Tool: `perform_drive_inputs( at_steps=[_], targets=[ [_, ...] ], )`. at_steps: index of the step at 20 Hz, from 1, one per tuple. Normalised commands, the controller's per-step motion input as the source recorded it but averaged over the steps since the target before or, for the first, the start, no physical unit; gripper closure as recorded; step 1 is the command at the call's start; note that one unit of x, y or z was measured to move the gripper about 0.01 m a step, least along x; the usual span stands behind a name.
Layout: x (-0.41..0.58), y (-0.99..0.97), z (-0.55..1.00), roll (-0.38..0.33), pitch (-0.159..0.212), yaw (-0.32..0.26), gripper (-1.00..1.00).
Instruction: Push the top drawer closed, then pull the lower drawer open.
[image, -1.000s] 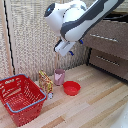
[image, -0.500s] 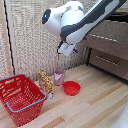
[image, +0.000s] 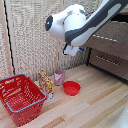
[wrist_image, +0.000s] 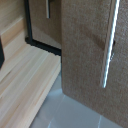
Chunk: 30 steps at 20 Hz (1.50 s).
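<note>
Here, in the exterior view, the arm reaches in from the upper right and its white wrist fills the middle, with the gripper (image: 73, 50) tucked beneath it near the cabinet. The fingers are spread open. On that view's right, the top drawer (image: 107, 40) shows its front and slim bar handle, and the lower drawer (image: 109, 62) sits just under it. On the wooden floor, well apart from the cabinet, stand a red basket (image: 21, 98), a red bowl (image: 71, 88), a pink cup (image: 59, 76) and a small packet (image: 45, 81).

In the wrist view, a brown drawer front (wrist_image: 90, 47) fills most of the picture, its silver handle (wrist_image: 110, 45) running along it; this is probably the top drawer, though I cannot be sure. Another front with a handle stub (wrist_image: 48, 8) lies beyond.

The risk: pressing off-centre, or landing on the bar, could let the fingers slip off. Choosing the wrong front would spoil both steps.
</note>
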Motion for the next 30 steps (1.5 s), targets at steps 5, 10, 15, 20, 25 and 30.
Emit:
perform_drive_inputs(
  at_steps=[5,10,15,20,25,30],
  targets=[
    [0.000,-0.52,0.07,-0.227,0.000,0.068,-1.00],
    [0.000,-0.51,0.06,-0.224,0.000,0.058,-1.00],
    [0.000,-0.41,0.11,-0.153,0.012,0.066,-1.00],
    [0.003,-0.25,0.02,-0.054,0.023,0.046,1.00],
    [0.009,-0.01,0.00,0.000,0.000,0.000,1.00],
    [0.000,0.00,0.07,-0.024,0.000,0.000,1.00]
  ],
)
